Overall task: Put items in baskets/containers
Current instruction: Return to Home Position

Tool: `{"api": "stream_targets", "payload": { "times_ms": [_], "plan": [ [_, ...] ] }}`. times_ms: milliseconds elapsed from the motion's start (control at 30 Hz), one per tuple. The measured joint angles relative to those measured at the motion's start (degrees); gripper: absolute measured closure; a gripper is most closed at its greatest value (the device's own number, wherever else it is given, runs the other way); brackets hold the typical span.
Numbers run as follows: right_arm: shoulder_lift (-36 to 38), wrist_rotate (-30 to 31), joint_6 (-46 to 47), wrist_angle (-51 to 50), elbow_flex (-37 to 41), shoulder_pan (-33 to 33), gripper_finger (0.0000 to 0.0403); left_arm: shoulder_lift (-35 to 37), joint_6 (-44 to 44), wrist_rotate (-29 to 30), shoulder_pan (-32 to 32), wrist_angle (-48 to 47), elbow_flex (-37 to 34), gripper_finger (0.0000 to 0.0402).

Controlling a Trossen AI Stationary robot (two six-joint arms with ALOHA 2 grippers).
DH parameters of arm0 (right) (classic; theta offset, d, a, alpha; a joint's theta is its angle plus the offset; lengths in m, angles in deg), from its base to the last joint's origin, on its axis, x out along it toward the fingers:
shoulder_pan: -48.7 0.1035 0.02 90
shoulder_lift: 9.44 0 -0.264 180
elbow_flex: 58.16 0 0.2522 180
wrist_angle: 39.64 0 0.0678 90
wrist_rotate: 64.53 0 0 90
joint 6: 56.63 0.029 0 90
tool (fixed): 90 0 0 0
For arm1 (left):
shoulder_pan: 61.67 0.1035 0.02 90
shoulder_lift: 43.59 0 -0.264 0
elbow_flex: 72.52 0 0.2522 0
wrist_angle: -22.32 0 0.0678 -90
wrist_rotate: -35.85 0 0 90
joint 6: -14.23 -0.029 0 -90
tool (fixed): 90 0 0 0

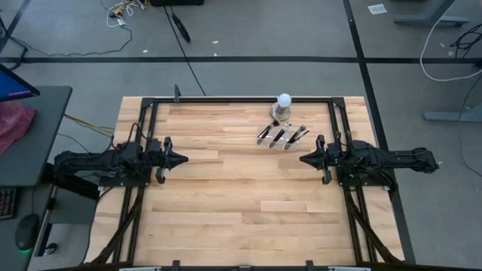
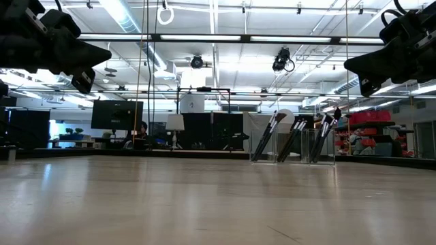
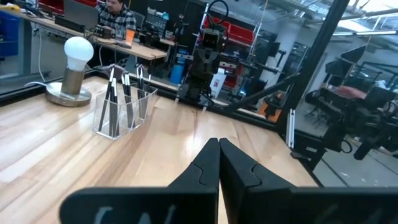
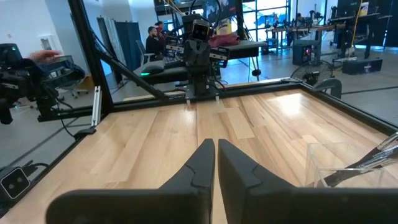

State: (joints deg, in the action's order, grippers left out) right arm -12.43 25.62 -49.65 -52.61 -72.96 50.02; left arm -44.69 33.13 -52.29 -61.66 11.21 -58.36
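Several thin dark makeup brushes [image 1: 280, 135] stand tilted in a small clear tray [image 2: 310, 146] at the table's far right, handles down and bristle tips up. In the left wrist view the brushes [image 3: 114, 99] show in the tray [image 3: 146, 99]. The right wrist view shows a corner of the tray [image 4: 329, 162]. My left gripper [image 1: 183, 159] hangs shut above the table's left side, pointing level toward the right. My right gripper [image 1: 303, 159] hangs shut above the right side, pointing left, just nearer than the tray. Both are clear of the wood and hold nothing.
A white ball on a grey round base [image 1: 282, 105] stands right behind the tray at the far edge. A black metal frame [image 1: 226, 99] runs around the tabletop. Bare wood [image 1: 241, 188] lies between the two grippers. People sit at desks [image 3: 115, 15] beyond the table.
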Motion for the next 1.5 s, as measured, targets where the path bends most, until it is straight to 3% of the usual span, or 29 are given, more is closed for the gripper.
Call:
{"api": "stream_targets", "payload": {
  "times_ms": [333,1500],
  "plan": [
    [2.96,0.03,0.01,0.1,0.04,0.93,0.0379,1.07,0.02,0.48,-1.46,0.22,0.0,0.0399],
    [2.71,0.36,0.0,1.38,0.04,0.87,0.0379,0.68,0.02,0.46,-1.46,0.09,0.0,0.0399]
  ]
}}
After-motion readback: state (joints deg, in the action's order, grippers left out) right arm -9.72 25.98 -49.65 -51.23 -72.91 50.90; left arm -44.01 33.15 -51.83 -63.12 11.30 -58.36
